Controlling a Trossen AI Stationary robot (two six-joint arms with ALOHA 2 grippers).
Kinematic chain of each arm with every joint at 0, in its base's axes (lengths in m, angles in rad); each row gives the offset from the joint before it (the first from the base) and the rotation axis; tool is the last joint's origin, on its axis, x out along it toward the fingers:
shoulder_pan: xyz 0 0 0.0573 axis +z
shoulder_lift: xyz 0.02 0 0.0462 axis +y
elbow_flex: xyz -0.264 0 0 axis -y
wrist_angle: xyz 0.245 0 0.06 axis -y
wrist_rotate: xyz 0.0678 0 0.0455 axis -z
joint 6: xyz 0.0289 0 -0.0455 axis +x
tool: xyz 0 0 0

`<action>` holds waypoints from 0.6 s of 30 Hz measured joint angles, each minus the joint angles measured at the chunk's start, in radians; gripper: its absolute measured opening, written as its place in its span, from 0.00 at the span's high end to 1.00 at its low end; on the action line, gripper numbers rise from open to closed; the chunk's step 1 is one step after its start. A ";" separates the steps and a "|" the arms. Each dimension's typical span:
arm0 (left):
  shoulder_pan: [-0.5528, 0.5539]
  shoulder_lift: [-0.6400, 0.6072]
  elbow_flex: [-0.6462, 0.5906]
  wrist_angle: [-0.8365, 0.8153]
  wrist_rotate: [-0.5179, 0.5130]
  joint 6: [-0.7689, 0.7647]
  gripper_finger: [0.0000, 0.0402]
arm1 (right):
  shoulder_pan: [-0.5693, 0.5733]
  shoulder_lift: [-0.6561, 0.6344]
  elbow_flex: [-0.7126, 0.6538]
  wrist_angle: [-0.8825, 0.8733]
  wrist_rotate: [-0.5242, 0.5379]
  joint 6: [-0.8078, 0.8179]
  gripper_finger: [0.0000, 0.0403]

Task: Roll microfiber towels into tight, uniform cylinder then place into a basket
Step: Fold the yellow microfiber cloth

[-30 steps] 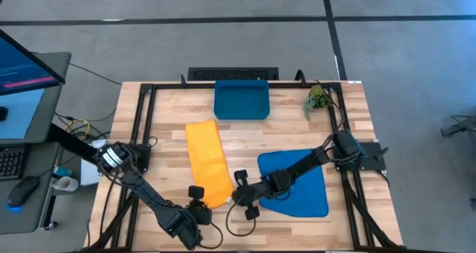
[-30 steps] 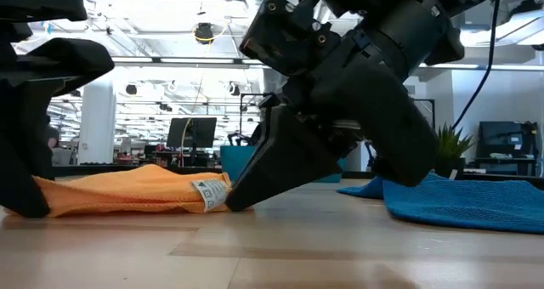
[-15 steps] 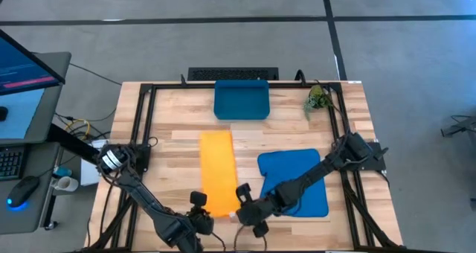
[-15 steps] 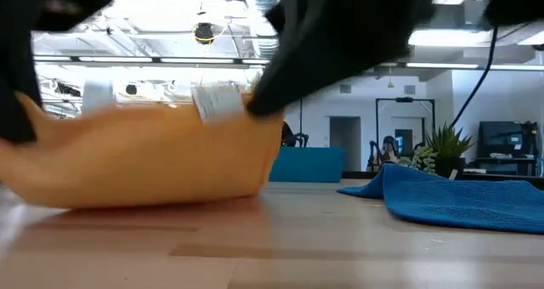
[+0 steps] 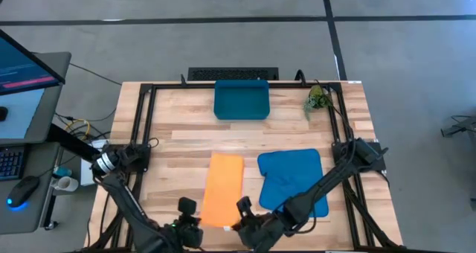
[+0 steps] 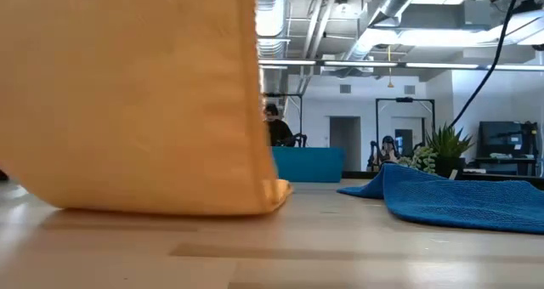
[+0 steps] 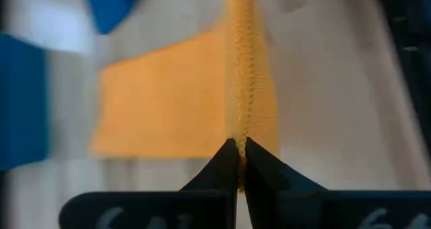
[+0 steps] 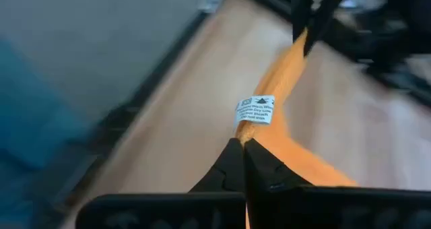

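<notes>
Two jaws pinch the near edge of the orange towel (image 5: 224, 187) at the desk's (image 5: 171, 111) front: the left gripper (image 7: 241, 163) and right gripper (image 8: 244, 155) are each clamped on a corner, both partly cut off in the high view. Lifted cloth fills the left half of the low view, hiding both arms. Beside it lies the blue towel (image 5: 294, 178), rumpled. Farthest back sits the basket (image 5: 242, 99), near a small plant (image 5: 318, 97).

My orange towel (image 5: 224, 187) hangs lifted at the near edge of the tabletop, its far part flat. The blue towel (image 5: 293, 178) lies rumpled beside it. The dark-blue basket (image 5: 241, 99) sits at the far edge.
</notes>
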 joint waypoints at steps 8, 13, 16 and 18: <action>0.017 -0.001 0.035 -0.246 -0.189 -0.130 1.00 | -0.038 -0.002 0.017 -0.186 0.158 0.154 0.99; 0.120 -0.001 -0.058 -0.216 -0.182 -0.109 1.00 | -0.087 0.006 0.016 -0.327 0.159 0.305 0.99; 0.183 -0.001 -0.124 -0.197 -0.190 -0.117 1.00 | -0.116 0.005 -0.002 -0.366 0.162 0.380 0.98; 0.226 -0.001 -0.157 -0.178 -0.199 -0.122 1.00 | -0.137 0.006 -0.029 -0.374 0.166 0.409 0.99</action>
